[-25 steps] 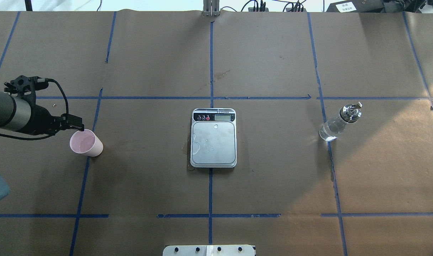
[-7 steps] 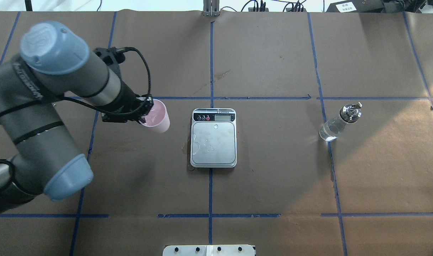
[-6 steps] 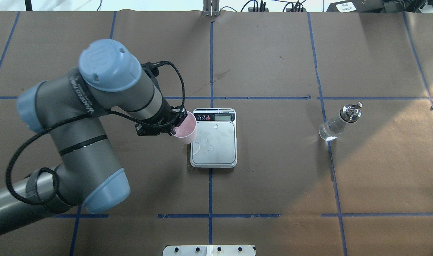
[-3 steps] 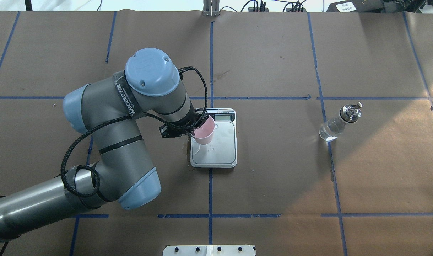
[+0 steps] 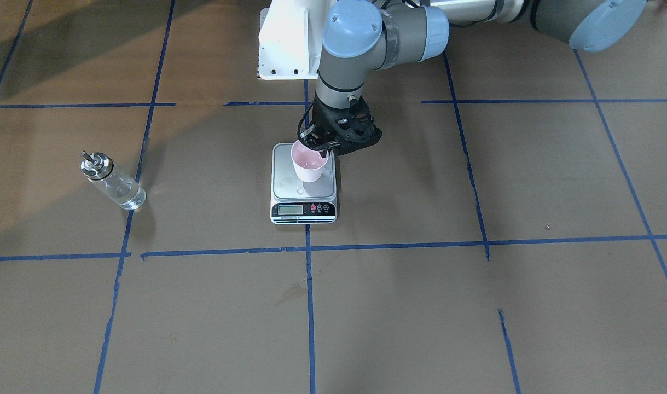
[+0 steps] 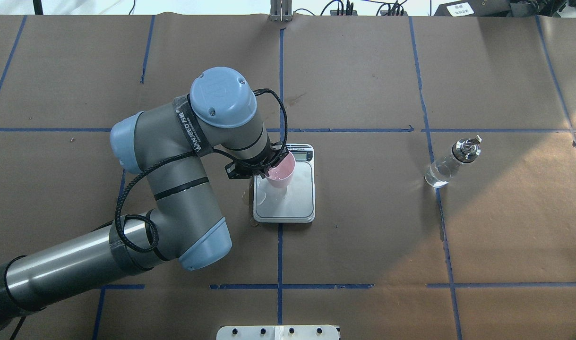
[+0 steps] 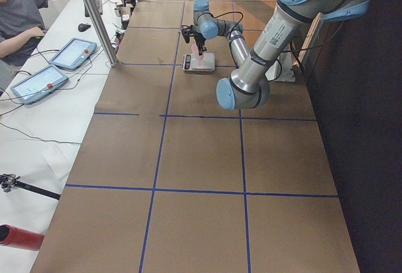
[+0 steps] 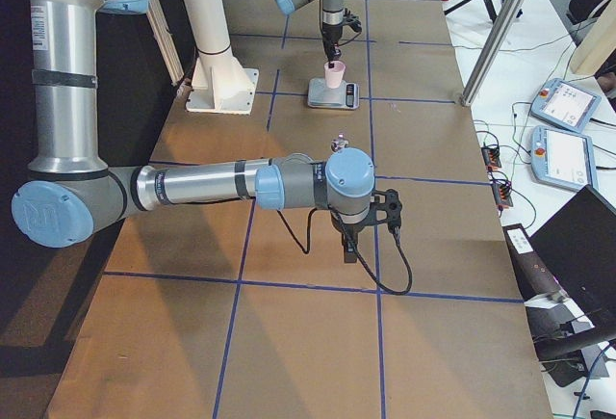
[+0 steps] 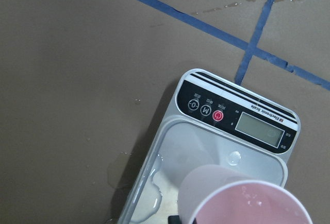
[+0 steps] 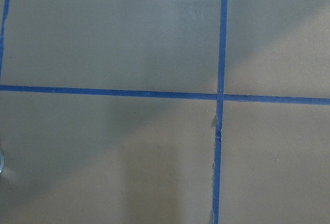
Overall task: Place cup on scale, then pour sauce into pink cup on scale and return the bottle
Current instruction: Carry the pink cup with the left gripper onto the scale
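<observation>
My left gripper [image 6: 268, 167] is shut on the rim of the pale pink cup [image 6: 281, 171]. It holds the cup upright over the silver platform of the scale [image 6: 295, 200], low and toward the display end. I cannot tell whether the cup's base touches the platform. The front view shows the gripper [image 5: 318, 146], the cup [image 5: 309, 163] and the scale [image 5: 287, 183]. The left wrist view shows the cup [image 9: 242, 201] above the scale [image 9: 178, 149]. The clear glass bottle [image 6: 451, 163] with clear sauce stands alone far to the right. My right gripper [image 8: 349, 250] hangs above bare table; I cannot tell if it is open.
Brown paper with blue tape lines covers the table. Water drops lie on the scale's platform. The robot's white base plate [image 5: 286, 38] sits in front of the scale. Tablets [image 7: 69, 53] and a person sit beyond the far table edge.
My left arm has carried the pink cup from the table's left side rightward to over the scale. The bottle and the scale have not moved.
</observation>
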{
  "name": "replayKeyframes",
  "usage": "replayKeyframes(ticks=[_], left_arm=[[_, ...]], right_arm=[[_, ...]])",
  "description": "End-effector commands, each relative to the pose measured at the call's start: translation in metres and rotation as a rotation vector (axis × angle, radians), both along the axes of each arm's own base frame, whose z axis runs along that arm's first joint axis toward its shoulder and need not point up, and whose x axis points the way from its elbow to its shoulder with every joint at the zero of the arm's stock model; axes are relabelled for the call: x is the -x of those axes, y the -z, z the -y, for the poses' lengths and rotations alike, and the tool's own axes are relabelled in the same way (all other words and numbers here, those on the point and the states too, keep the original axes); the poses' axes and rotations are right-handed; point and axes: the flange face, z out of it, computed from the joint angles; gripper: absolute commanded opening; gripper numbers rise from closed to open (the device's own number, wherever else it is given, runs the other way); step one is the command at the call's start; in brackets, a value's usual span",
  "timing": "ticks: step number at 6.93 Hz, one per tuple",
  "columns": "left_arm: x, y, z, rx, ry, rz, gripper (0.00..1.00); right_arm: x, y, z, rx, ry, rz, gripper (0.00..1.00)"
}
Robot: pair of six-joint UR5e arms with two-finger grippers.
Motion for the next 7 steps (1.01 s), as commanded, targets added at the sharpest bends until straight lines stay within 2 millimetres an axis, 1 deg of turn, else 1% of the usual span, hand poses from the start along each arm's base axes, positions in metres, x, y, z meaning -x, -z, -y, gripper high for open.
replayKeyframes(ticks=[1,2,3,4,5,6,7], left_arm=[[-0.019,-0.007,-0.005,-0.008,-0.020,-0.006,0.00],[-0.018,-0.008,-0.006,-0.012,-0.023,-0.006,0.00],[-0.015,-0.007,-0.008,-0.019,-0.024,-0.012,0.36],[-0.008,0.003,-0.011,-0.031,-0.022,-0.030,0.99],[0.000,0.012,-0.015,-0.042,-0.024,-0.051,1.00],[0.016,0.028,-0.021,-0.052,-0.023,-0.073,1.00],[0.037,0.042,-0.032,-0.090,-0.053,-0.065,1.00]], right_arm=[[0.000,0.001,0.000,-0.005,0.000,0.001,1.00],[0.000,0.003,0.001,-0.008,0.000,0.001,1.00],[0.000,0.003,0.001,-0.009,0.001,-0.001,1.00],[0.000,0.003,0.001,-0.009,0.001,-0.001,1.00],[0.000,0.007,0.006,-0.019,0.002,-0.012,1.00],[0.008,0.019,0.016,-0.040,0.019,-0.011,1.00],[0.009,0.027,0.012,-0.046,0.017,0.008,1.00]])
